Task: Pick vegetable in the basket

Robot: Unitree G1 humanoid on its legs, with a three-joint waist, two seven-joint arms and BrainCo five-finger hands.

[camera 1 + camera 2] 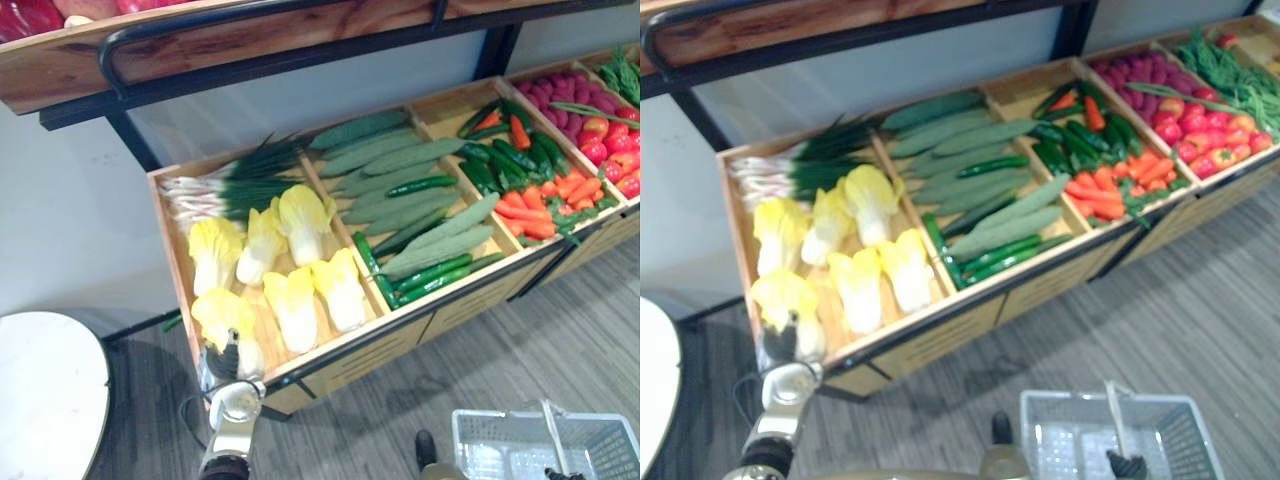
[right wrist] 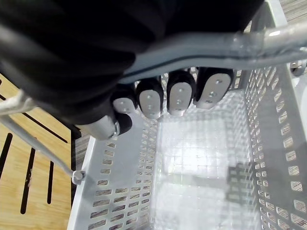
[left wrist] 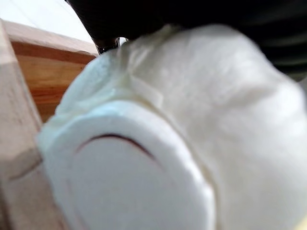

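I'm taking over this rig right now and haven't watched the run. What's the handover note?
Left hand: down in the near-left bin of the wooden stand, right against a cabbage; whether it has a grip cannot be told.
Right hand: curled round the basket handle, carrying the basket over the floor in front of the stand.
Done: nothing; the basket is empty.
Left: secure the cabbage, lift it out, put it in the basket.
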